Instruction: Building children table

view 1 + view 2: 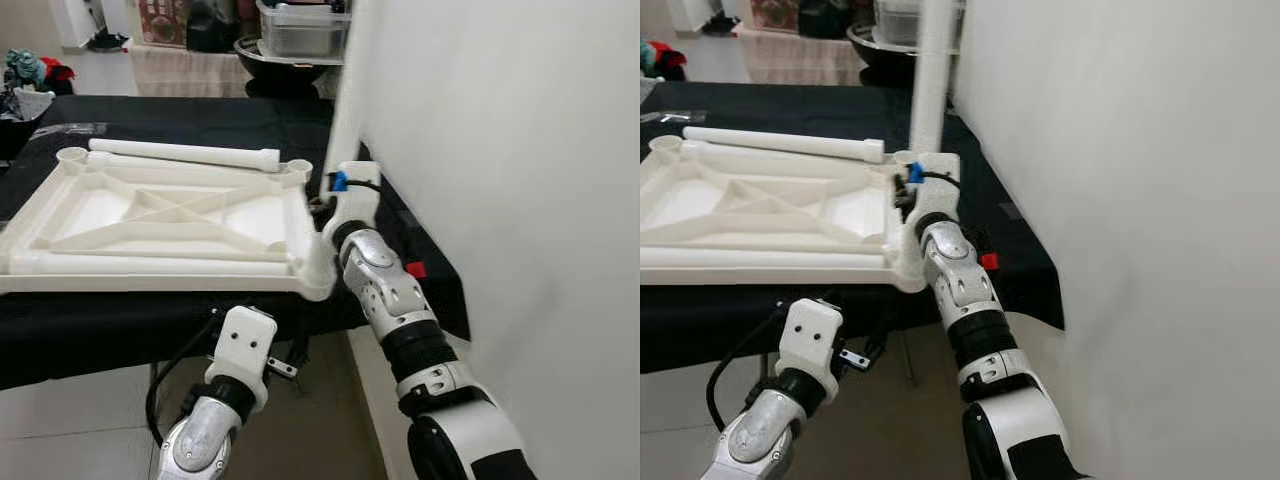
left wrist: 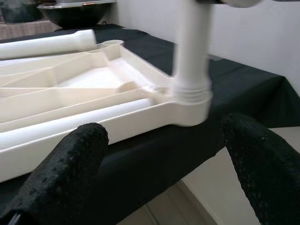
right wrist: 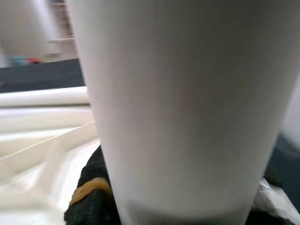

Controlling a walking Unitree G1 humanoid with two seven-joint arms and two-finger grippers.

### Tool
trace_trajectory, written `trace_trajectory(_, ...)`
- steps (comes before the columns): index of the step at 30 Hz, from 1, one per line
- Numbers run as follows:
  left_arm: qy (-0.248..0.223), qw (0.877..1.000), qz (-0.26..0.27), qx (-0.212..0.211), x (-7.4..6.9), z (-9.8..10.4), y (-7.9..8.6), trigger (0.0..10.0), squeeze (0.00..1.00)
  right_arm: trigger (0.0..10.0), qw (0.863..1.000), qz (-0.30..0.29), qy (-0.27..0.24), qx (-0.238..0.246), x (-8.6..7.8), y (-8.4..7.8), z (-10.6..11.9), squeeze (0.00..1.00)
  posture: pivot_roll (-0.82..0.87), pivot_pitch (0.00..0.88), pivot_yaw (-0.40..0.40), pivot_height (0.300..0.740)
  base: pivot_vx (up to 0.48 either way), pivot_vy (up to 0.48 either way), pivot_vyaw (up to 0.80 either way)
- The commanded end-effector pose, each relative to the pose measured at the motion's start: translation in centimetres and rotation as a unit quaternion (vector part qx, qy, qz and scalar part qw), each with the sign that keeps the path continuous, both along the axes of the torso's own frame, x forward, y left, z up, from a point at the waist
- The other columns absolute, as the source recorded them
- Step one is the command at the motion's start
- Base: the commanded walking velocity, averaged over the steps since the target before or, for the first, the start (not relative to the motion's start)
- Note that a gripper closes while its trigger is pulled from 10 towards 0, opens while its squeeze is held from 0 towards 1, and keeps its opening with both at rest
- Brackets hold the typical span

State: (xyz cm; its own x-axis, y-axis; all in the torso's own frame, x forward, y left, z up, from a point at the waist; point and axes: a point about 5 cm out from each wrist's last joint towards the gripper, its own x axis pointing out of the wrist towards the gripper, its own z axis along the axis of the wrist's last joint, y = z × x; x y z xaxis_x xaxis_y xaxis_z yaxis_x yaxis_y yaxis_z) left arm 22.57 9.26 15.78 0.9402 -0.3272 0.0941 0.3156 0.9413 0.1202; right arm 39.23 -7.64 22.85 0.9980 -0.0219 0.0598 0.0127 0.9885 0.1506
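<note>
The tabletop (image 1: pixel 170 215) lies upside down on the black counter (image 1: pixel 200 120). At its near right corner a leg (image 1: pixel 930 80) stands upright in the socket (image 2: pixel 190 105) — long axis vertical. The right gripper (image 1: pixel 908 185) is partway up the leg, fingers pinching it. The left gripper (image 2: pixel 164 154), fingers spread, hangs below the counter edge facing that corner. A spare leg (image 1: pixel 185 153) lies along the tabletop's far edge.

No text, label or number can be read anywhere (background items too blurred).
</note>
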Motion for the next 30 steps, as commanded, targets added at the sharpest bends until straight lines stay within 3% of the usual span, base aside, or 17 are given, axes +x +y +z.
trace_trajectory(1,0.002,1.0,-0.005,-0.001,0.0,-0.2,-0.3,10.0,0.0,0.0,0.998,-0.051,0.037,0.006,0.1,-1.6,-1.1,0.0,0.08,0.065,-0.123,0.74,0.0,0.0,0.0)
trace_trajectory(4,0.001,1.0,-0.007,0.0,0.0,-0.2,-0.4,10.0,0.0,0.0,0.997,-0.064,0.037,0.012,0.1,-1.6,-1.1,0.0,0.08,0.063,-0.122,0.74,0.0,0.0,0.0)
trace_trajectory(5,0.001,1.0,-0.007,0.0,0.1,-0.2,-0.3,10.0,0.0,10.0,0.999,-0.032,0.026,0.026,0.2,-0.7,-0.8,0.0,0.08,0.062,-0.123,0.74,0.0,0.0,0.0)
trace_trajectory(8,0.001,1.0,-0.006,0.001,0.1,-0.2,-0.3,10.0,0.0,10.0,0.999,0.012,0.011,0.039,0.2,0.6,-0.4,0.0,0.08,0.063,-0.124,0.74,0.0,0.0,0.0)
trace_trajectory(9,0.0,1.0,-0.006,0.001,0.1,-0.1,-0.2,10.0,0.0,10.0,0.998,0.036,0.003,0.046,0.1,1.1,-0.3,1.0,0.08,0.079,-0.124,0.74,0.0,0.0,0.0)
trace_trajectory(14,-0.001,1.0,-0.001,0.0,0.2,0.0,0.0,10.0,0.0,10.0,0.999,0.04,-0.014,0.032,0.0,1.3,-0.1,1.0,0.08,0.079,-0.129,0.74,0.0,0.0,0.0)
trace_trajectory(15,0.001,1.0,-0.005,-0.001,0.1,0.0,-0.1,10.0,0.0,10.0,0.996,0.073,-0.03,0.039,-0.1,1.5,0.2,0.0,0.08,0.09,-0.126,0.74,0.0,0.0,0.0)
trace_trajectory(25,0.003,1.0,0.001,0.002,0.1,-0.1,0.2,10.0,0.0,10.0,0.973,0.22,-0.061,0.039,-0.8,2.3,0.3,0.0,0.08,0.089,-0.12,0.74,0.0,0.0,0.0)
trace_trajectory(27,0.003,1.0,0.0,0.003,0.1,-0.1,0.3,10.0,0.0,10.0,0.954,0.291,-0.062,0.029,-1.6,2.4,-0.3,0.0,0.07,0.09,-0.114,0.74,0.0,0.0,0.0)
trace_trajectory(28,0.003,1.0,0.0,0.003,0.1,-0.1,0.3,10.0,0.0,10.0,0.954,0.291,-0.062,0.029,-1.6,2.4,-0.3,0.0,0.07,0.09,-0.114,0.74,0.0,0.0,0.0)
trace_trajectory(29,0.003,1.0,0.0,0.003,0.2,-0.1,0.3,10.0,0.0,10.0,0.937,0.344,-0.064,0.023,-2.3,2.6,-0.6,0.0,0.07,0.092,-0.111,0.74,0.0,0.0,0.0)
trace_trajectory(30,0.003,1.0,-0.001,0.002,0.2,0.0,0.3,10.0,0.0,10.0,0.928,0.367,-0.062,0.022,-2.6,2.8,-0.7,0.0,0.07,0.088,-0.111,0.74,0.0,0.0,0.0)
